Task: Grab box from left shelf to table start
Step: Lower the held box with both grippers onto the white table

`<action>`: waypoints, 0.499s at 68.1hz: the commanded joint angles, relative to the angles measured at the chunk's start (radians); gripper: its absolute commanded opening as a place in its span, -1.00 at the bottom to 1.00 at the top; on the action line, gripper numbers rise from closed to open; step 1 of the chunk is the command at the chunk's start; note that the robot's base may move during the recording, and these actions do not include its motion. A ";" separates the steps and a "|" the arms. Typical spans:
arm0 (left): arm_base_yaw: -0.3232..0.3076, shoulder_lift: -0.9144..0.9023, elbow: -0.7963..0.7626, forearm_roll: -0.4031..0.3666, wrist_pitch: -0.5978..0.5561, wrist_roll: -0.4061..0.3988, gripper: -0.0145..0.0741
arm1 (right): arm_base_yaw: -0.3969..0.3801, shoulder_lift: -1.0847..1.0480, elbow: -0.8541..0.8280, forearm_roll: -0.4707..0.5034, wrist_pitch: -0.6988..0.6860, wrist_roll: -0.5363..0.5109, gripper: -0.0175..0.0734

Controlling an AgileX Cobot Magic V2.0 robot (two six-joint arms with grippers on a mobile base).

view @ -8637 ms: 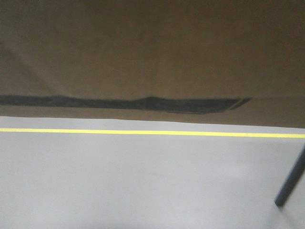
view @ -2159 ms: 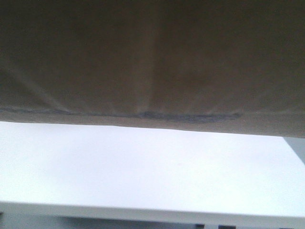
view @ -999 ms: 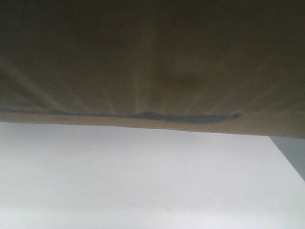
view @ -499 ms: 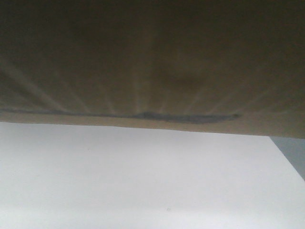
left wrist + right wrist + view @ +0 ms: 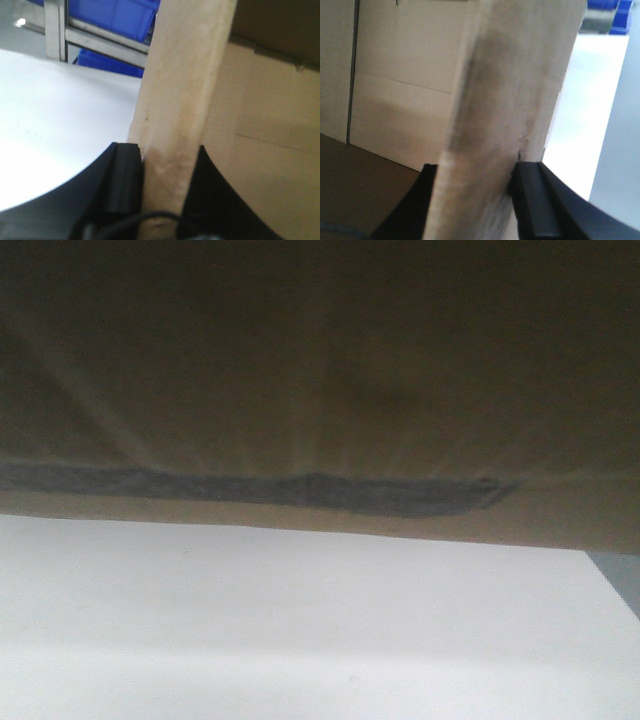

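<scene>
Wrist views: left fingers (image 5: 122,180), right fingers (image 5: 535,200) each pinch box (image 5: 185,75) flap over table (image 5: 50,110)

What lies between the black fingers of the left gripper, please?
A pale upright flap of the large brown cardboard box fills the whole gap between the left gripper's fingers; the left wrist view shows it.

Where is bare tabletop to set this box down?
The table is bare all along below the box in the front view, and beside the left hand up to the blue bins. At far right it ends at grey floor.
</scene>
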 commanded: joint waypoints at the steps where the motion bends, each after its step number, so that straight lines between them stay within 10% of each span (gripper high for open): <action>1: -0.022 0.106 -0.070 -0.131 -0.121 0.085 -0.90 | -0.002 0.121 -0.078 0.056 -0.140 -0.017 -0.48; 34: -0.022 0.596 -0.157 -0.098 -0.238 0.083 -0.90 | 0.000 0.693 -0.401 0.059 -0.112 -0.060 -0.48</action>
